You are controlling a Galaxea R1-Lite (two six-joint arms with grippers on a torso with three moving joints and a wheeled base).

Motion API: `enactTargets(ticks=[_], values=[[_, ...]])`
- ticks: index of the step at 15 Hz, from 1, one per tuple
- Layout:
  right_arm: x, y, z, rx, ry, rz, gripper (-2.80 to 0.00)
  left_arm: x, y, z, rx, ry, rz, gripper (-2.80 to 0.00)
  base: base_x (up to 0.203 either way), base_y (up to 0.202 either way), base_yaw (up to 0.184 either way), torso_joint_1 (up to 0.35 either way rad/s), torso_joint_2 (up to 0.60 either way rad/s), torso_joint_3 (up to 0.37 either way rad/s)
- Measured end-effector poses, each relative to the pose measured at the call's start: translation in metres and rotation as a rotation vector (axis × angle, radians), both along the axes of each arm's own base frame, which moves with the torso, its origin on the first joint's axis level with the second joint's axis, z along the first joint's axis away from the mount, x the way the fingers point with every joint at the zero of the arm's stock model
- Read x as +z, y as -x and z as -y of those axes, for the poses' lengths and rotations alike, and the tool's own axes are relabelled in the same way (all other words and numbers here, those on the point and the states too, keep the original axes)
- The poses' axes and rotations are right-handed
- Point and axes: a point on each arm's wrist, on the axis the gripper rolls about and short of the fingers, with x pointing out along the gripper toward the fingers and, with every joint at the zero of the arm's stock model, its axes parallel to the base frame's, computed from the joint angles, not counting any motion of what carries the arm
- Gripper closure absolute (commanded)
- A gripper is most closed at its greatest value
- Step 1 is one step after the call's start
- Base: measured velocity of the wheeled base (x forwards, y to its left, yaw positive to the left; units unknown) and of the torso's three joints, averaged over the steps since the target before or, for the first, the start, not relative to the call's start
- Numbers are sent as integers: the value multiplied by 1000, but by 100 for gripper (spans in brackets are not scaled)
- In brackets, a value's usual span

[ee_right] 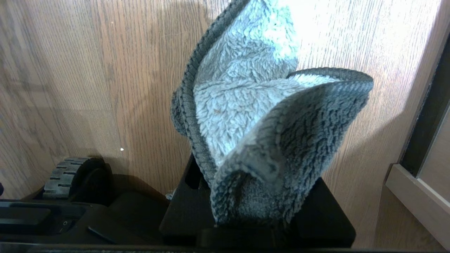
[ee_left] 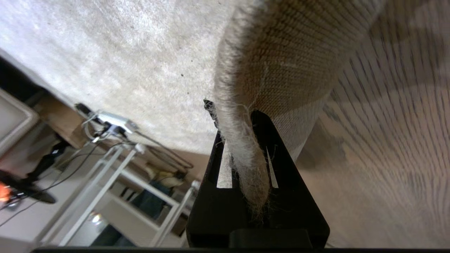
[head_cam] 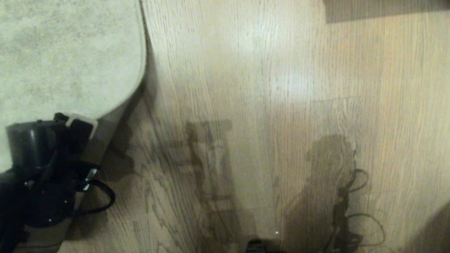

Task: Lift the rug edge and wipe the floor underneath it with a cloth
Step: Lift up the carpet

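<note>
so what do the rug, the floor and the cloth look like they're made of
Pale grey-beige rug edge: short fuzzy pile on top, coarse woven beige backing beneath, loose fibres fraying where the left gripper pinches it; probably synthetic or wool.
Light brown floor: wood-grain planks with a slight sheen; could be laminate or sealed wood.
Grey-green cloth: fluffy looped pile with stitched edges, likely microfibre, held in the right gripper.

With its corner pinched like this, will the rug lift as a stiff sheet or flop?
Likely floppy: the rug edge curls over between the left gripper's jaws, showing its woven backing. It probably drags, since most of it lies flat on the floor. The frayed pile may slip.
</note>
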Motion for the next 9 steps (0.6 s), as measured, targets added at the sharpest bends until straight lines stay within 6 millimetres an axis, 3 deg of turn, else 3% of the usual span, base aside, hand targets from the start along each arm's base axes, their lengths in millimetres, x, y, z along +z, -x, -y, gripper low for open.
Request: enactTargets(ticks=[9], values=[[0,0,0,0,1,0,0,20,-4,-25,-99,71,112,0,0,0,0,0,0,0]])
